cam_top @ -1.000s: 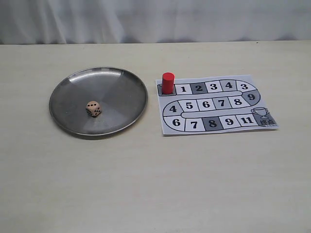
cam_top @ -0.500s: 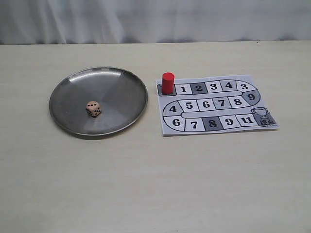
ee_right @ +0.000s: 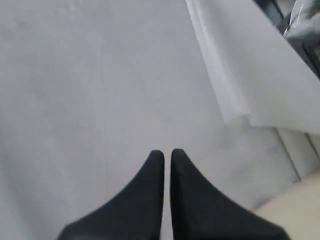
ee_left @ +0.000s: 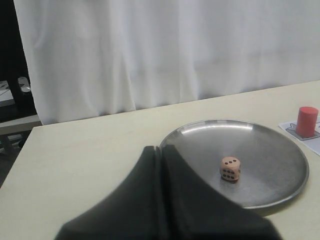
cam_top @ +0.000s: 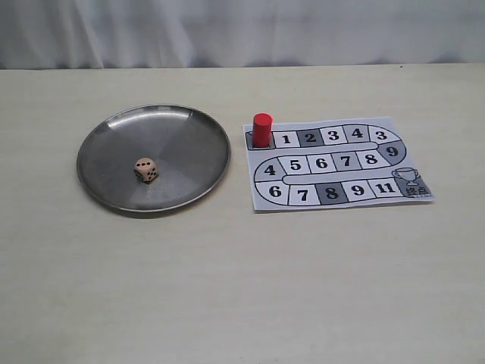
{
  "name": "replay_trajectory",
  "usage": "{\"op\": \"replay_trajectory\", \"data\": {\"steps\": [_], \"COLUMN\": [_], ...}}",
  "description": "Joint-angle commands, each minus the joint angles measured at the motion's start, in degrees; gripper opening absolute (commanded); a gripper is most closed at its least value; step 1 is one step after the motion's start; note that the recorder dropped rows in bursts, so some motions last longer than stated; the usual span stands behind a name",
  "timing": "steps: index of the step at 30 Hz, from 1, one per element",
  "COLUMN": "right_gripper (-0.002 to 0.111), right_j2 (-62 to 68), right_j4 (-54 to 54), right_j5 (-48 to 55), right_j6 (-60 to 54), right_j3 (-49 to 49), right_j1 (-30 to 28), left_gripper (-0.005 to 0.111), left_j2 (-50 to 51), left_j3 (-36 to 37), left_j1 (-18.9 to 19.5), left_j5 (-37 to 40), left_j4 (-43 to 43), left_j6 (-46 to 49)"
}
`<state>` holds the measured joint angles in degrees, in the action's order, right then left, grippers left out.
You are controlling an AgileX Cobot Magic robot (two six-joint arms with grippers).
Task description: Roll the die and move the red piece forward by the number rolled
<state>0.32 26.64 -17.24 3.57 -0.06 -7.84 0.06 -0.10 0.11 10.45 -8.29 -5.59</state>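
The beige die rests inside the round metal plate, left of centre; the left wrist view shows the die with three pips on top. The red piece stands upright on the dark start square at the board's upper left, and shows far off as the red piece in the left wrist view. Neither gripper appears in the exterior view. My left gripper is shut and empty, short of the plate's rim. My right gripper is shut, facing white curtain.
The paper board carries a winding numbered track ending at a trophy. A white curtain hangs behind the table's far edge. Bare tabletop lies in front of plate and board.
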Motion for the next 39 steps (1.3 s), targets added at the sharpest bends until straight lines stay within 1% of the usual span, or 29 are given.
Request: {"op": "replay_trajectory", "data": {"steps": [1,2,3,4,7,10,13,19,20,22,25,26,27,30,33,39], "right_gripper": [0.004,0.004,0.004,0.004,0.004,0.004,0.004,0.005,0.007,0.015,0.034,0.044,0.051,0.063,0.068,0.068], "right_j2": [1.4,4.4,7.6,12.8,29.5,47.5,58.4,77.5,80.5,85.9,94.7,97.5,100.3,107.9,115.1,128.1], "right_j4": [-28.2,-35.1,-38.2,-39.1,-40.6,-40.8,-40.8,-40.8,-40.8,-40.9,-40.9,-40.9,-40.9,-40.9,-40.9,-40.8], "right_j5": [2.5,7.0,8.5,9.4,14.7,19.0,20.0,20.0,20.2,21.6,25.5,26.5,27.4,29.8,32.5,37.7], "right_j6": [12.2,18.8,21.6,22.4,22.4,22.2,22.2,22.2,22.2,22.2,22.2,22.2,22.2,22.2,22.1,19.5], "right_j3": [-5.0,-7.3,-8.4,-9.3,-12.8,-18.9,-23.6,-36.4,-39.2,-44.7,-54.8,-58.1,-61.3,-70.2,-78.9,-94.9], "right_j1": [3.3,4.5,5.8,7.3,11.2,16.1,20.4,33.7,35.7,38.8,42.4,43.5,44.6,47.3,49.4,51.8], "left_gripper": [0.000,0.000,0.000,0.000,0.000,0.000,0.000,0.000,0.000,0.000,0.000,0.000,0.000,0.000,0.000,0.000], "left_j2": [-0.1,-0.1,-0.1,-0.1,-0.1,-0.1,-0.1,-0.1,-0.1,-0.1,-0.1,-0.1,-0.1,-0.1,-0.1,-0.1], "left_j3": [0.1,0.1,0.1,0.1,0.1,0.1,0.1,0.1,0.1,0.1,0.1,0.1,0.1,0.1,0.1,0.1], "left_j1": [-0.1,-0.1,-0.1,-0.1,-0.1,-0.1,-0.1,-0.1,-0.1,-0.1,-0.1,-0.1,-0.1,-0.1,-0.1,-0.1], "left_j5": [-0.5,-0.5,-0.5,-0.5,-0.5,-0.5,-0.5,-0.5,-0.5,-0.5,-0.5,-0.5,-0.5,-0.5,-0.5,-0.5], "left_j4": [0.0,0.0,0.0,0.0,0.0,0.0,0.0,0.0,0.0,0.0,0.0,0.0,0.0,0.0,0.0,0.0], "left_j6": [-0.1,-0.1,-0.1,-0.1,-0.1,-0.1,-0.1,-0.1,-0.1,-0.1,-0.1,-0.1,-0.1,-0.1,-0.1,-0.1]}}
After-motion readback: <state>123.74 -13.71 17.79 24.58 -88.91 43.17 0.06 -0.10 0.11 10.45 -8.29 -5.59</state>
